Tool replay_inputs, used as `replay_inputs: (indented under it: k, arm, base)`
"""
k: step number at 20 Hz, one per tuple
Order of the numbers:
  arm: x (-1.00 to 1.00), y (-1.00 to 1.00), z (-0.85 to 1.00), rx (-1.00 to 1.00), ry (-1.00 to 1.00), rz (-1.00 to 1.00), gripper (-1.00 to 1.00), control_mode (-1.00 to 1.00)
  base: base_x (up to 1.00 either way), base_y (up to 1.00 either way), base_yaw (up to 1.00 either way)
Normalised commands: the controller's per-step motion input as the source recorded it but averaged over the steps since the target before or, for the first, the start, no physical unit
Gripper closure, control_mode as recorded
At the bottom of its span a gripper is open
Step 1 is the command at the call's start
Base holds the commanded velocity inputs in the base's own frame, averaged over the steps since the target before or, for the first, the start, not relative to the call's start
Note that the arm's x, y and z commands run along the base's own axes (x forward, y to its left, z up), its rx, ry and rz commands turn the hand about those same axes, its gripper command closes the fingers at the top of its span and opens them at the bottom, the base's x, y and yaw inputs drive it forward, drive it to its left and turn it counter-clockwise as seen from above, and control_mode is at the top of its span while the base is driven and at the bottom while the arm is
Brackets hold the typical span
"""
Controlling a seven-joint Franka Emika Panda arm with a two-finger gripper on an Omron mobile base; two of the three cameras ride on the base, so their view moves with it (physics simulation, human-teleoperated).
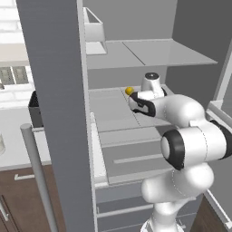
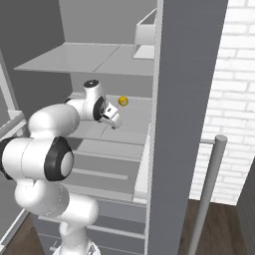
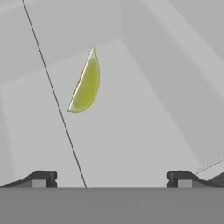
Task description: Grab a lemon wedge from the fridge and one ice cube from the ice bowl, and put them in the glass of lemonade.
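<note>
Hand view: the wedge (image 3: pixel 85 83) lies on a pale fridge shelf ahead of the claw (image 3: pixel 111 178), up and left of its centre line, nothing touching it.
Claw: spread wide, both fingertips (image 3: pixel 41 178) well apart, nothing between them.
Fridge: door (image 1: pixel 54 104) swung open; the arm reaches inside over the middle shelf (image 1: pixel 113 113).
Wedge: a small yellow spot toward the back of that shelf (image 1: pixel 129 90), just beyond the hand; seen from the right base view it sits just past the claw (image 2: pixel 112 119), apart from it (image 2: pixel 123 101).
Done so far: fridge opened and the arm brought in over the shelf, claw aimed roughly at the wedge.
In hand now: the approach to the wedge; no grip yet.
Left, wedge: close the last gap, line up so the wedge falls between the fingers, pinch, draw out of the fridge, carry to the glass.
Left, ice: the whole leg, from picking one cube out of the bowl to dropping it in the glass.
Progress, judged: early, first of two pickups not yet made.
Risk, judged: the wedge is thin and off-centre, so a closing finger could nudge it aside.
</note>
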Motion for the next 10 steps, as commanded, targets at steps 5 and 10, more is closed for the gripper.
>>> replay_inputs:
  k: [5,10]
  arm:
    - [0.12,-0.05,-0.26,0.00,0.00,0.00,-1.00,-1.00]
    - [0.21,-0.04,-0.03,0.00,0.00,0.00,-1.00,-1.00]
  base:
    - [0.00,0.00,0.00]
    - [0.00,0.00,0.00]
